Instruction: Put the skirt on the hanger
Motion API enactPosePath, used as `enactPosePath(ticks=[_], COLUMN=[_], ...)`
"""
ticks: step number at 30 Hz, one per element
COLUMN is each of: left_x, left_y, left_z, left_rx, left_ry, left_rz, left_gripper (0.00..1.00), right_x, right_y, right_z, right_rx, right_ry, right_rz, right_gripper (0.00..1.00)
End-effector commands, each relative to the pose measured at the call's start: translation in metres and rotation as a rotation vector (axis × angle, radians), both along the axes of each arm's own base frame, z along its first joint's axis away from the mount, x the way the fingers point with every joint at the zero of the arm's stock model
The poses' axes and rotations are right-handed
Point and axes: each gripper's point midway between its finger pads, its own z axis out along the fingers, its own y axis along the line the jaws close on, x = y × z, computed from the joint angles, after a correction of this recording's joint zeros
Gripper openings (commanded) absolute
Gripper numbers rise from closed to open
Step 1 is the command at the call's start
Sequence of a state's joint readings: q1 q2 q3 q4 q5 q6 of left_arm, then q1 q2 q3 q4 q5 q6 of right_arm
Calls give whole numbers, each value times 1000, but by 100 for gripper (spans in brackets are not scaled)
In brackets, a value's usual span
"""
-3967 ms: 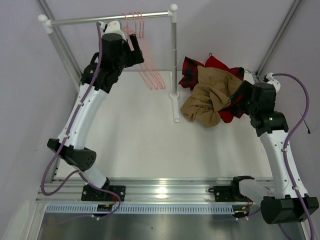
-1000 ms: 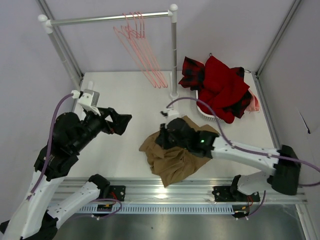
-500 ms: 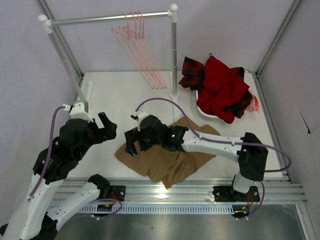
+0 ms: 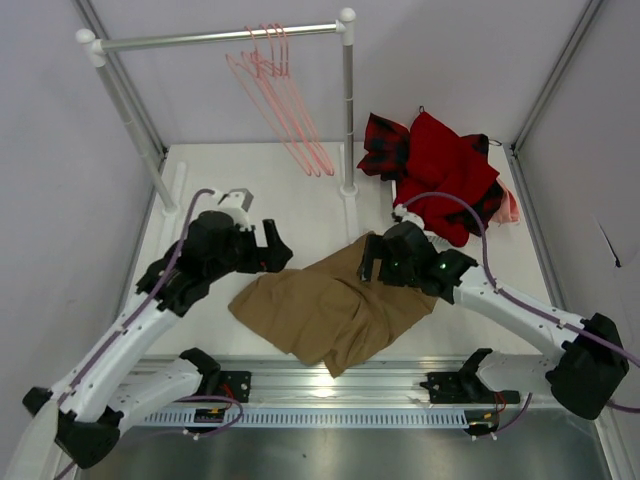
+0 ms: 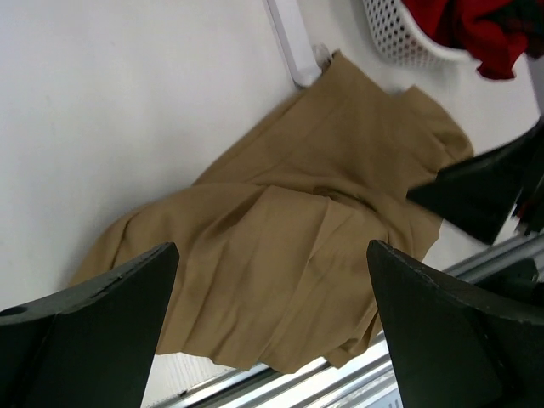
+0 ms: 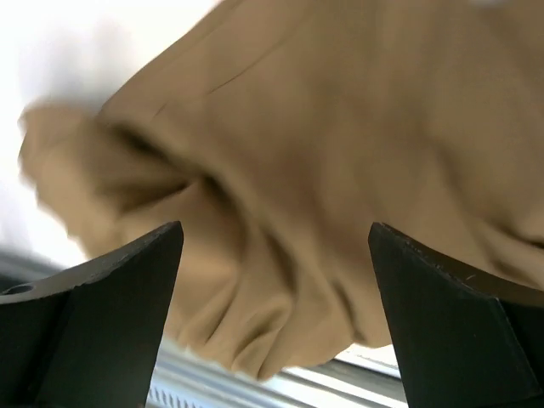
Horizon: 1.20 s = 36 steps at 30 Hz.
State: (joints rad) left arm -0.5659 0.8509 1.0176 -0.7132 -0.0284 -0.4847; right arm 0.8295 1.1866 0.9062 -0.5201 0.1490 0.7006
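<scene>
Skirt (image 4: 330, 312) lies spread out, a bit rumpled, on desk (image 4: 250, 190) near front edge, btwn the two arms. Left hand (image 4: 268, 250) sits just left of it, fingers wide apart, holding nothing. Right hand (image 4: 372, 260) is over its rear right part, also wide open & empty. Pink hangers (image 4: 290, 110) hang on rail (image 4: 200, 38) at back, well apart from skirt.

Flat matte white tabletop (image 4: 250, 190), evenly lit, soft shadows only. Pale lilac-grey panel walls (image 4: 450, 60) close off the far, left and right sides. Slanted aluminium frame struts (image 4: 558, 75) run up the far corners. Silver metal clothes rail (image 4: 180, 40) with white ball caps spans the far left; its right upright post (image 4: 348, 110) stands on the table. Ribbed aluminium extrusion (image 4: 380, 385) along the near edge shows a glare spot.
</scene>
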Motion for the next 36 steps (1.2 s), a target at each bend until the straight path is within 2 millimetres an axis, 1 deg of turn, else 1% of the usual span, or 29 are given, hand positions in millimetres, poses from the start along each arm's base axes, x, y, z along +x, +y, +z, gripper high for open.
enactPosePath(ticks=[1, 3, 4, 5, 6, 7, 8, 9, 10, 11, 12, 13, 15, 16, 17, 20, 21, 23, 24, 25, 26, 27, 28, 29, 30, 31, 32, 34, 36], left_x=[12, 18, 22, 24, 27, 30, 31, 32, 34, 36, 38, 37, 35, 33, 29, 23, 19, 12, 8, 4, 4, 2, -1, -1, -1, -4, -5, -3, 7], left_y=[-37, -47, -51, -58, -61, -64, -70, -72, -71, -72, -71, -71, -73, -74, -73, -68, -65, -60, -55, -51, -51, -48, -46, -42, -41, -36, -32, -24, -13], left_z=[-1, -18, -24, -41, -48, -56, -72, -80, -87, -102, -107, -115, -131, -136, -144, -151, -156, -162, -168, -173, -172, -174, -177, -178, -177, -179, -179, -172, -149], left_rx=[-46, 1, 22, 53, 68, 86, 118, 138, 169, 201, 210, 220, 225, 220, 223, 230, 239, 252, 260, 266, 261, 257, 261, 263, 264, 272, 278, 287, 283], left_ry=[-66, -49, -59, -28, -18, -11, 29, 49, 62, 96, 108, 121, 147, 157, 170, 186, 200, 221, 236, 251, 251, 264, 282, 291, 292, 302, 302, 288, 227], left_rz=[-127, -149, -160, -178, -186, -197, -212, -222, -207, -199, -188, -193, -199, -209, -213, -213, -213, -215, -210, -203, -189, -171, -163, -133, -122, -110, -85, -45, 27], left_gripper=[99, 98, 99, 99, 99, 99, 99, 97, 97, 97, 97, 96, 93, 92, 91, 76, 63, 49, 37, 32, 24, 21, 17, 5, 0, 0, 0, 0, 0], right_x=[35, 62, 75, 92, 105, 117, 129, 139, 146, 152, 161, 164, 174, 176, 178, 181, 182, 181, 182, 182, 182, 183, 184, 183, 183, 183, 182, 182, 181], right_y=[-20, -27, -27, -28, -33, -33, -28, -29, -26, -24, -20, -17, -14, -13, -15, -14, -13, -14, -15, -16, -17, -17, -17, -17, -17, -18, -17, -18, -20], right_z=[-1, 9, 0, 10, 8, -9, -3, -6, -24, -27, -25, -42, -47, -53, -66, -79, -81, -85, -85, -87, -88, -89, -89, -89, -90, -89, -87, -77, -62], right_rx=[49, 30, -3, -18, -30, -64, -54, -57, -89, -110, -109, -142, -169, -184, -209, -221, -211, -220, -226, -229, -230, -232, -230, -231, -232, -236, -240, -237, -229], right_ry=[-4, -62, -60, -95, -93, -63, -69, -68, -41, -49, -59, -33, -25, -17, 6, 26, 31, 36, 31, 35, 36, 36, 37, 38, 40, 42, 42, 32, 12], right_rz=[-168, -217, -234, -257, -289, -294, -286, -295, -286, -275, -271, -258, -255, -257, -259, -275, -278, -286, -295, -302, -305, -308, -312, -310, -308, -313, -314, -320, -326], right_gripper=[97, 96, 96, 96, 96, 95, 94, 92, 90, 88, 87, 87, 86, 85, 84, 80, 78, 71, 69, 58, 52, 45, 34, 29, 22, 7, 0, 0, 0])
